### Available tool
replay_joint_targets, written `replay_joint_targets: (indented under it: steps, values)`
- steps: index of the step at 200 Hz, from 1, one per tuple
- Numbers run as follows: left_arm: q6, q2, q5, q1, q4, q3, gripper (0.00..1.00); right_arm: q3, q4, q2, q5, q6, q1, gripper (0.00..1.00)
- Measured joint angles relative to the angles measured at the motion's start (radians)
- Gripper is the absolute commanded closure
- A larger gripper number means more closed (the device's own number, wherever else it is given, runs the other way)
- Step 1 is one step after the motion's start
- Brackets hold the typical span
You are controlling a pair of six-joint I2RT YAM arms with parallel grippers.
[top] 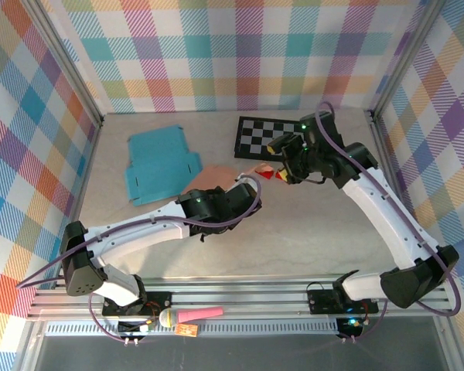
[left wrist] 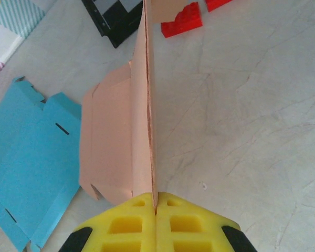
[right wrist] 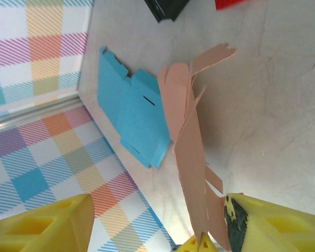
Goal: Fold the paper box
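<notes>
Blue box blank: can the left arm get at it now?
Probably not yet: the left gripper is shut on a raised panel of the peach box. The blue blank lies flat beside it, nothing on top.

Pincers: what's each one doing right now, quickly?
Left pincer: closed on an upright panel of the peach paper box.
Right pincer: open, that panel not yet between its jaws, not gripped.

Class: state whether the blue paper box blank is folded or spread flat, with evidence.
Spread flat. The blue box blank lies on the table, its flaps outspread and slots showing.
</notes>
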Motion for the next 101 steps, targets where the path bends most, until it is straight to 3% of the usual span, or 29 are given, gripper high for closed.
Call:
replay_joint_targets:
  steps: [47,101]
  values:
    - [0.024,0.013,0.044,0.021,-0.024,0.044,1.00,0.034,-0.002,0.136,-0.011,0.042,0.104,0.38]
    - [0.043,0.024,0.059,0.028,-0.024,0.066,1.00,0.035,0.037,0.199,-0.032,0.074,0.143,0.63]
